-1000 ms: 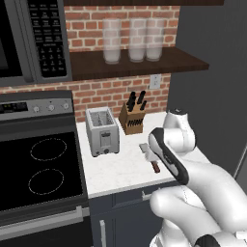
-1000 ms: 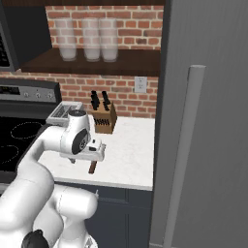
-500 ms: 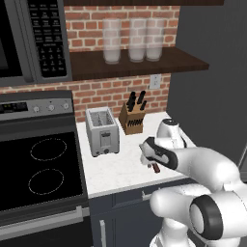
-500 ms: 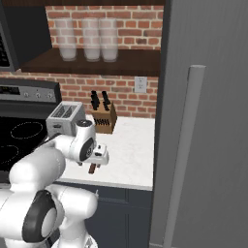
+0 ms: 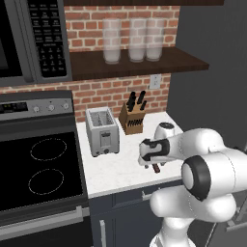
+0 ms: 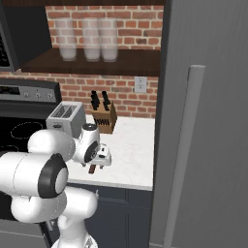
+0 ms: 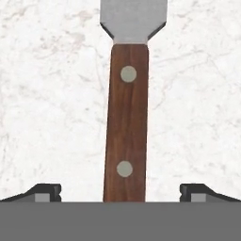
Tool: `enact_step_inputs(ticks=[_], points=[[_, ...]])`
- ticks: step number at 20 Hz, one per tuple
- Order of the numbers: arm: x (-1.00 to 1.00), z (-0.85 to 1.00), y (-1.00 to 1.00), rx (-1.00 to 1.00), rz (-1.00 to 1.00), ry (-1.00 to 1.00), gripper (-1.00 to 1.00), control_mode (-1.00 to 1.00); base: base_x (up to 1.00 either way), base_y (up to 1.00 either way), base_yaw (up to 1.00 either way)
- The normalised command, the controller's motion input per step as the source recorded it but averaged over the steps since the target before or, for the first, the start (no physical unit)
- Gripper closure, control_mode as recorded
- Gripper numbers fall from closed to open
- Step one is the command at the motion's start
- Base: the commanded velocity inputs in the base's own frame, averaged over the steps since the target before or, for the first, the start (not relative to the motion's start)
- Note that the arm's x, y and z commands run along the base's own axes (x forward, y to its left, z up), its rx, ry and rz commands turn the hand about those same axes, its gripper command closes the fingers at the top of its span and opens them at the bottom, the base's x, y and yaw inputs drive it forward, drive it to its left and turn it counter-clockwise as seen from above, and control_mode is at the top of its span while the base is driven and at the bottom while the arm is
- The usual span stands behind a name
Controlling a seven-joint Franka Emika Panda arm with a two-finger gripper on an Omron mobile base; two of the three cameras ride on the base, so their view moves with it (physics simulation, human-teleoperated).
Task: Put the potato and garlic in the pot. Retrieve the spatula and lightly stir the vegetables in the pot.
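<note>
Gripper point(image 7: 120, 195): fingers spread wide, low over the worktop point(image 7: 47, 94).
Spatula point(image 7: 126, 127): wooden handle centred between them.
Advice: descend straight, then close on mid-handle.

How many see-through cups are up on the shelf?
3. The cups stand in a row on the dark shelf above the counter: the left cup, the middle cup and the right cup. None seems hidden.
</note>
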Motion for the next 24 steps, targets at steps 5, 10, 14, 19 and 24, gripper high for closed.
enact_step_inputs(ticks=[5,10,14,19,24], points=[[0.00,-0.09,0.00,0.05,0.00,-0.04,-1.00,-1.00,0.00,0.00,0.00],[-0.02,-0.17,0.00,0.02,0.00,0.00,-1.00,-1.00,0.00,0.00,0.00],[-0.23,-0.03,0.00,0.01,0.00,0.00,-1.00,-1.00,0.00,0.00,0.00],[-0.66,-0.01,0.00,0.01,-0.03,-0.05,-1.00,-1.00,0.00,0.00,0.00],[-0.19,-0.17,0.00,0.01,-0.03,-0.01,-1.00,-1.00,0.00,0.00,0.00]])
